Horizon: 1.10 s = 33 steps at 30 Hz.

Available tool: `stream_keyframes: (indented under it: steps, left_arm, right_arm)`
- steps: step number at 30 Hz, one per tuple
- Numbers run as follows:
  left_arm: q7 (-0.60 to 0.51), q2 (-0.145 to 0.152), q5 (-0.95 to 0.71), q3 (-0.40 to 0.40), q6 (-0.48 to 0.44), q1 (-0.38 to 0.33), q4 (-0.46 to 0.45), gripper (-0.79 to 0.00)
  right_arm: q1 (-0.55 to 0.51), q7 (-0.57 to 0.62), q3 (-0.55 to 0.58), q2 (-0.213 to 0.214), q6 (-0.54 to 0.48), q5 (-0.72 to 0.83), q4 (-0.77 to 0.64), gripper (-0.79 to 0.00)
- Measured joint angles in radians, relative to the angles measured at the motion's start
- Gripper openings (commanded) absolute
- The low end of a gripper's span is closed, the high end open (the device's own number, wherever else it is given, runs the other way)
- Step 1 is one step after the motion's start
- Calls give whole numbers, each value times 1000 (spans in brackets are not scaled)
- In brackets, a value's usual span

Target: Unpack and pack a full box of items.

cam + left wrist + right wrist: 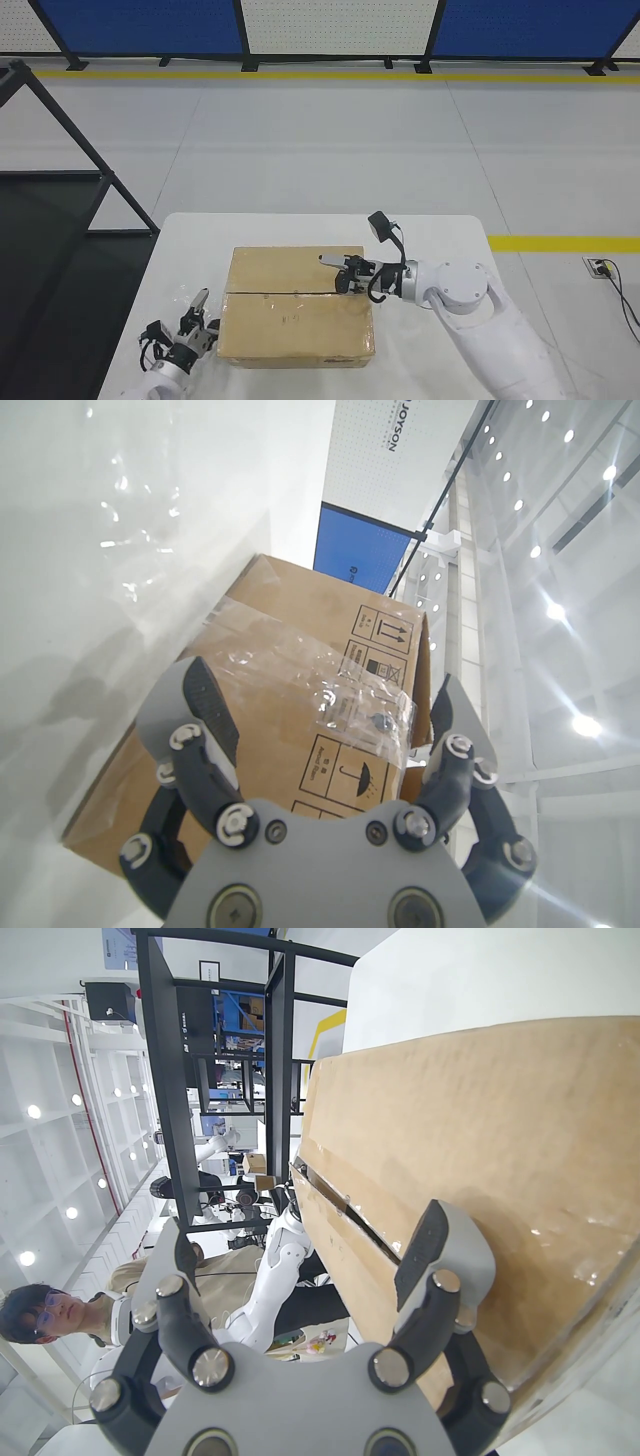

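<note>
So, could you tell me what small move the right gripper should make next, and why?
Probably lower the open right gripper so a fingertip enters the seam and pries it apart: the cardboard box is closed, its seam gaping beside that gripper.

A plain brown cardboard box (298,305), printed with black symbols and sealed with glossy clear tape (300,670), is carried on a white surface (430,235), while the pale grey fingers (160,710) are faced in textured black.

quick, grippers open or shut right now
left gripper: open, holding nothing, beside the box
right gripper: open, holding nothing, at the box top
</note>
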Motion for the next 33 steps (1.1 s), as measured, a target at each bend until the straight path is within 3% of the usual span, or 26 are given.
stream_keyframes:
  steps: [12, 23, 33]
  left_arm:
    - [107, -20, -87, 26, -19, -63, 55, 0]
    - [226, -43, -224, 7, -145, -57, 38, 0]
    - [202, -52, -217, 19, -175, -46, 4, 0]
  right_arm:
    - [-4, 4, 1, 2, 3, 4, -4, 0]
    - [-6, 6, 0, 4, -1, 11, -3, 0]
    - [0, 10, -6, 3, -7, 16, 6, 0]
